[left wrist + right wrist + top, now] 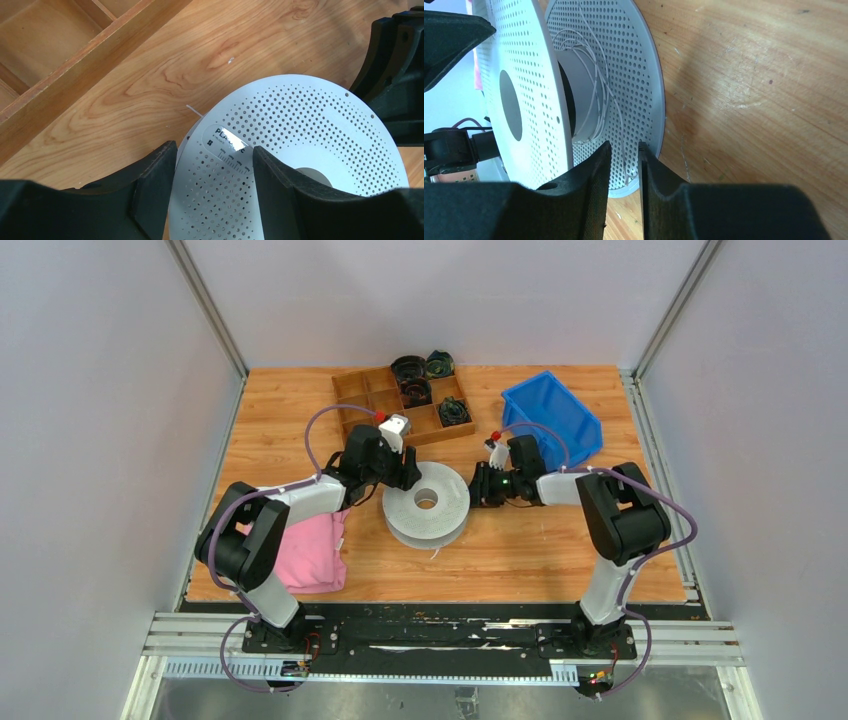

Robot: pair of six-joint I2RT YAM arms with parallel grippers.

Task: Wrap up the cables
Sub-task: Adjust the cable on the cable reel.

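A white perforated spool (427,502) lies flat on the wooden table. The cable (600,85), a thin white-grey wire, hangs in loose loops around the hub between the spool's two flanges. One strand runs down between the fingers of my right gripper (624,146), which stands open by a narrow gap at the spool's right edge and does not pinch it. My left gripper (214,148) is open, with its fingers straddling the rim of the top flange (300,125) at the spool's far left side. A short wire end (194,111) pokes out past that rim.
A wooden compartment tray (372,400) holding several dark coiled bundles (415,392) sits behind the spool. A blue bin (552,418) stands at the back right. A pink cloth (310,552) lies by the left arm. Grey walls close in both sides.
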